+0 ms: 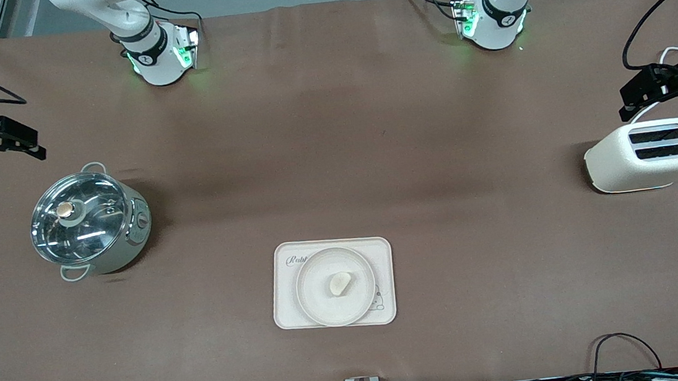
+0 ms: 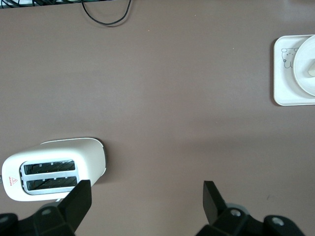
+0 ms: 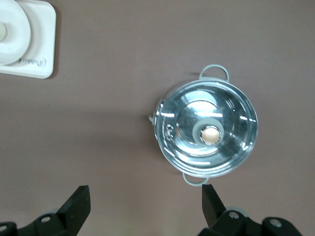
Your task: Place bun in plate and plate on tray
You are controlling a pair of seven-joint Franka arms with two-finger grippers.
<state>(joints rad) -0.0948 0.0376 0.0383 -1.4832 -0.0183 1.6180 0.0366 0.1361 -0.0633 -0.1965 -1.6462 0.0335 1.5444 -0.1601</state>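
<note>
You have the small cream-white half-moon bun (image 1: 340,283) lying in the middle of the round cream-white shallow plate (image 1: 315,301), and that plate sits on the cream rounded-corner rectangular tray with the rabbit drawing (image 1: 286,317), near the middle of the surface's (image 1: 334,141) edge closest to the front camera. Judged from how they lie, both placements look done, so the step in hand is the retreat; your next move calls for no more than checking that the plate rests flat inside the tray's rim and keeping both arms clear.

Your left end effector (image 1: 657,99) hangs over the left arm's end of the surface, above the cream two-slot toaster (image 1: 650,155), its fingers spread wide with nothing between them. Your right end effector (image 1: 2,148) hangs at the right arm's end, just off the silver lidded pot with grey loop handles (image 1: 88,222), likewise wide apart and empty. Both are well apart from the tray.
</note>
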